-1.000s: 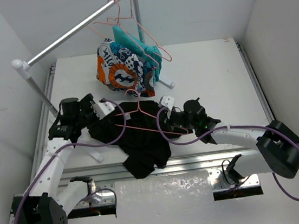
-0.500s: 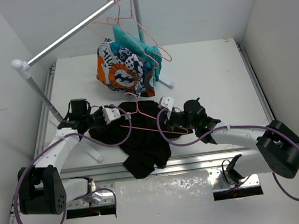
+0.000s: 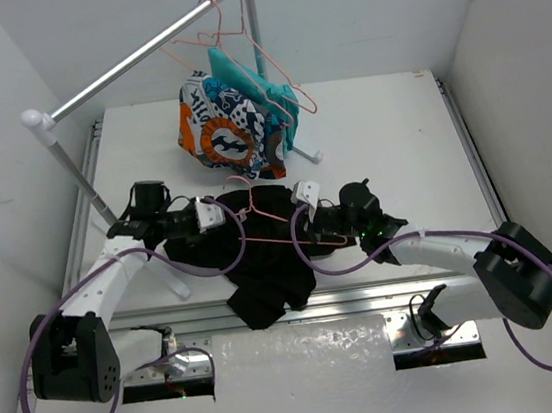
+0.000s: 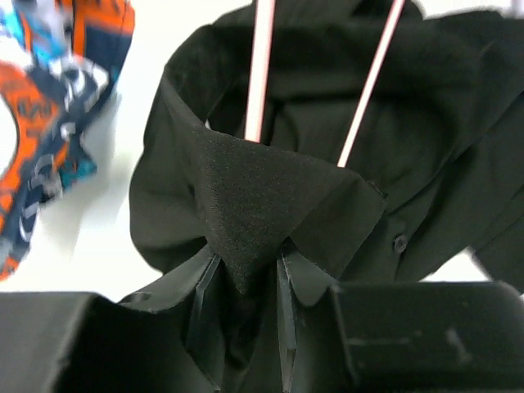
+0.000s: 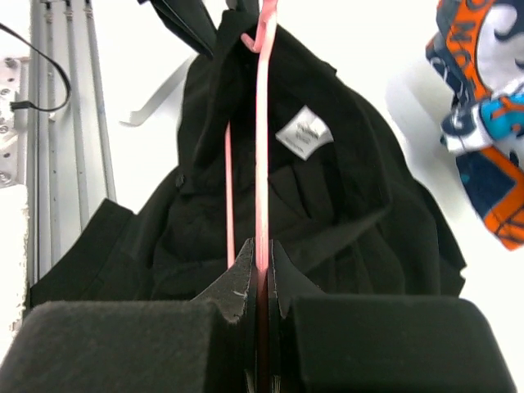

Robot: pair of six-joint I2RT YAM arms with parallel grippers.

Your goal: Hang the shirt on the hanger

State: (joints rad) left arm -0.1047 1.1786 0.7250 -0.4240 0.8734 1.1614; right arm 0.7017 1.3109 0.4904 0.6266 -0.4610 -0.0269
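The black shirt (image 3: 263, 260) lies crumpled on the white table in front of the arms, its white neck label (image 5: 303, 133) showing. The pink wire hanger (image 3: 269, 217) lies across it, hook toward the far side. My right gripper (image 3: 317, 230) is shut on the hanger's wire (image 5: 262, 164) at its right end, over the shirt (image 5: 352, 196). My left gripper (image 3: 219, 214) is at the shirt's upper left edge, and a folded point of black fabric (image 4: 262, 196) sits pinched between its fingers (image 4: 246, 278). Two pink hanger wires (image 4: 260, 74) run under that fold.
A clothes rack bar (image 3: 137, 57) crosses the back left, with spare pink hangers (image 3: 259, 52) near its far end. The orange-blue-white patterned garment (image 3: 227, 132) and a teal garment (image 3: 263, 87) hang just behind the shirt. A rack leg (image 3: 82, 185) stands by my left arm.
My left gripper swung right to the shirt's upper edge and closed on a fold of it. The right gripper and hanger stayed where they were.
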